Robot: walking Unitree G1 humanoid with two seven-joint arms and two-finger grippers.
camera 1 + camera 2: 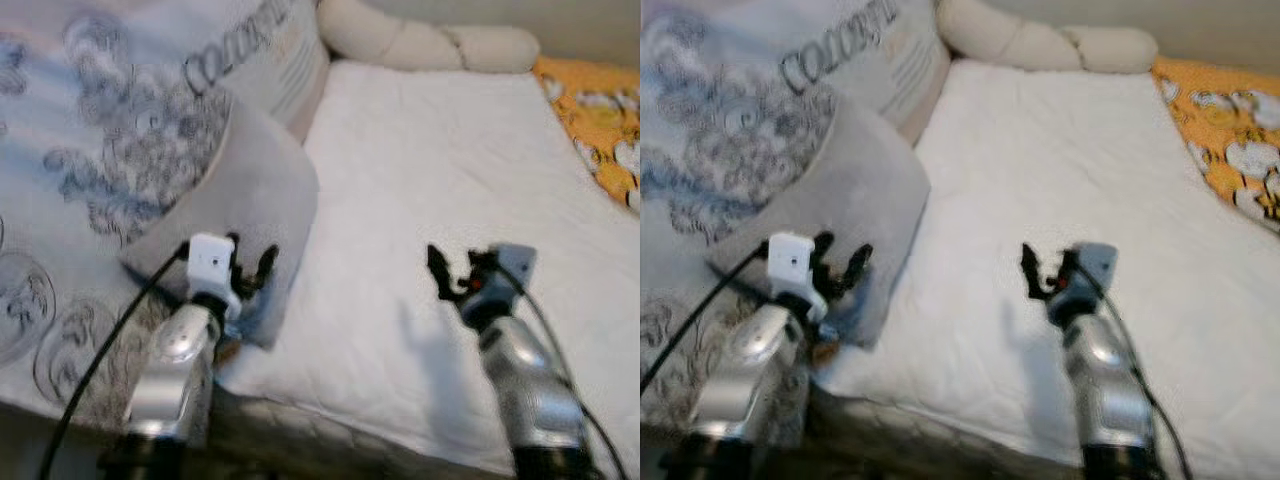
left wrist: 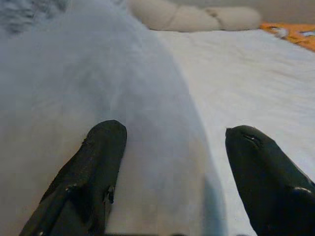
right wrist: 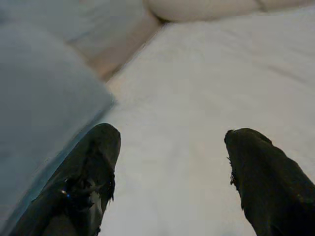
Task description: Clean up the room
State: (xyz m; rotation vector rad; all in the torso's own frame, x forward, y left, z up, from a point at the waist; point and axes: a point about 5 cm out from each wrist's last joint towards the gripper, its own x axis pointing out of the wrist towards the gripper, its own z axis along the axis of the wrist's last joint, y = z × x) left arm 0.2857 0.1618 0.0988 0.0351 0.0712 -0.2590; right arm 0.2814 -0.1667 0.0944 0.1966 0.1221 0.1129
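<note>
Grey pillow (image 1: pixel 235 190) lies directly ahead of the left gripper (image 1: pixel 250 268), whose spread fingers hold nothing; the right gripper (image 1: pixel 452 272), likewise open and empty, hovers farther off.

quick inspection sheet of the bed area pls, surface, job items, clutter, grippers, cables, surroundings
surface: white quilted bed cover, mostly bare, slightly wrinkled
job's things: grey pillow at the left edge of the white cover, tilted, leaning towards the patterned bedding
clutter: grey and white patterned bedding with printed lettering, heaped on the left; long cream cushion along the far end
grippers: left gripper open, at the near edge of the grey pillow, fingers either side of it; right gripper open, over the bare white cover, holding nothing
cables: black cable along the left arm; another along the right arm
surroundings: orange patterned fabric at the far right
</note>
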